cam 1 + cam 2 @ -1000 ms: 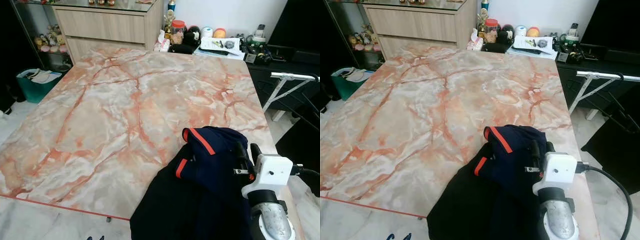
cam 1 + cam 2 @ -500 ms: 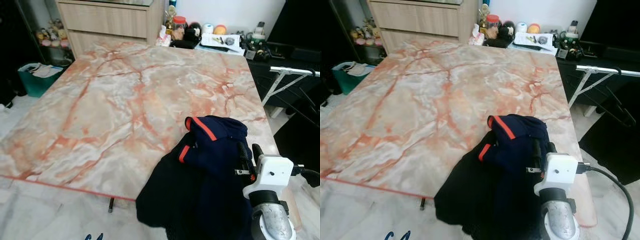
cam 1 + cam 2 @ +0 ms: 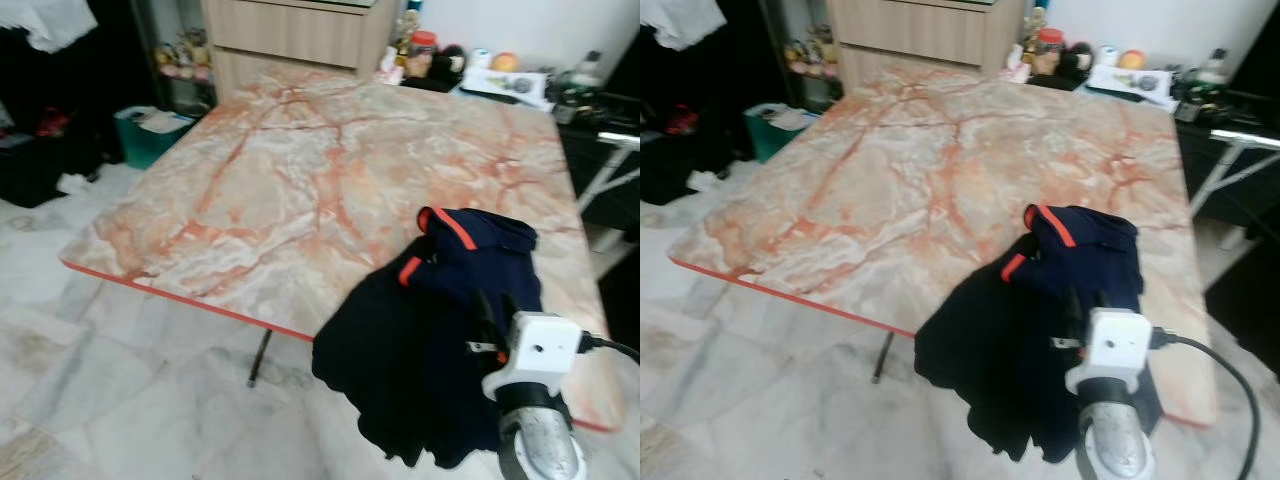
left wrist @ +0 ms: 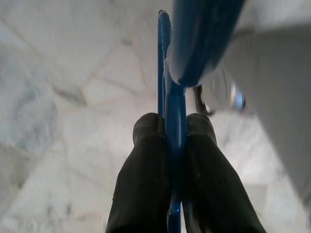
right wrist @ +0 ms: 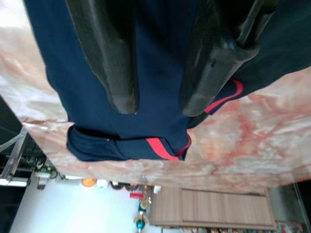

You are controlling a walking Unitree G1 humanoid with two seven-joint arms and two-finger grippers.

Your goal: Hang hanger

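Gripping a blue hanger (image 4: 174, 114), L gripper (image 4: 174, 127) has both black fingers (image 4: 146, 165) clamped on a thin bar of it; wrist view looks along the fingers toward pale marble floor (image 4: 58, 97), so the arm hangs low. Hanger's long axis can't be judged; seen nearly edge-on, running out past the fingertips along the finger line.

R gripper (image 5: 158, 104): fingers parted, nothing between them, poised well above the navy garment (image 3: 450, 340) w/ red trim. Touching the cloth or not: not touching.

Garment lies at the near R corner of the marbled table (image 3: 330, 170), part draped over the near edge, directly ahead of R arm.

Key relation: hanger low on L side, garment on R, well apart. Judgement: garment nearer R arm, so R would likely handle cloth while L brings hanger up and across.

Beyond: metal rack bar (image 3: 1245, 140) at far R, poss. hanging spot; wooden cabinet (image 3: 300, 40) and clutter at table's far end.
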